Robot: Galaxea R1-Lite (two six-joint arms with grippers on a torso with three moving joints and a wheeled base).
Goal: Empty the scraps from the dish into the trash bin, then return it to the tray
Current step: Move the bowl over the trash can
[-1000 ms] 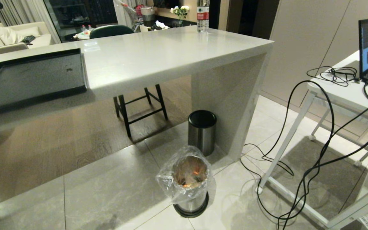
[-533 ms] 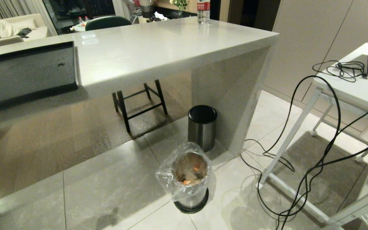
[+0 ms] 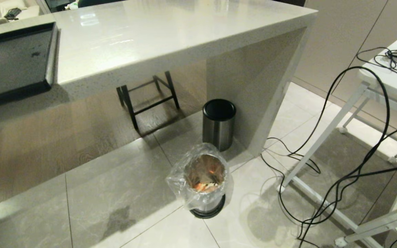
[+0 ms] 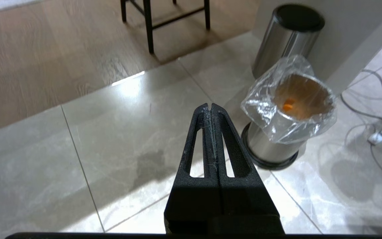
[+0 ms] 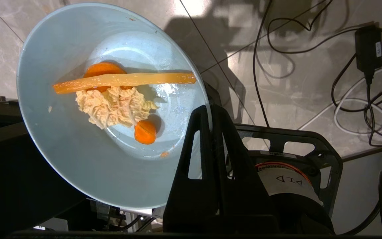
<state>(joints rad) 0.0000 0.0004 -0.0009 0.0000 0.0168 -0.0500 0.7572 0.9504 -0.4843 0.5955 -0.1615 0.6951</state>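
In the right wrist view my right gripper (image 5: 210, 109) is shut on the rim of the pale-blue dish (image 5: 78, 159). The scraps (image 5: 114, 104) lie in it: pale cabbage bits, an orange-yellow strip and carrot slices. Neither the dish nor that gripper shows in the head view. The trash bin (image 3: 203, 179) (image 4: 290, 106), steel with a crinkly clear bag round its rim, stands on the tiled floor with orange bits inside. The black tray (image 3: 12, 58) sits on the counter at the far left. My left gripper (image 4: 210, 107) hangs shut and empty above the floor beside the bin.
A second steel bin with a black lid (image 3: 218, 124) stands behind the trash bin, against the counter's end panel (image 3: 253, 89). Black cables (image 3: 322, 165) trail across the floor by a white table's legs (image 3: 315, 148) on the right. A stool's legs (image 3: 146, 96) stand under the counter.
The head view has tipped downward: counter, tray and bins have shifted in the picture, and the laptop has left the frame. The bins themselves stay put.
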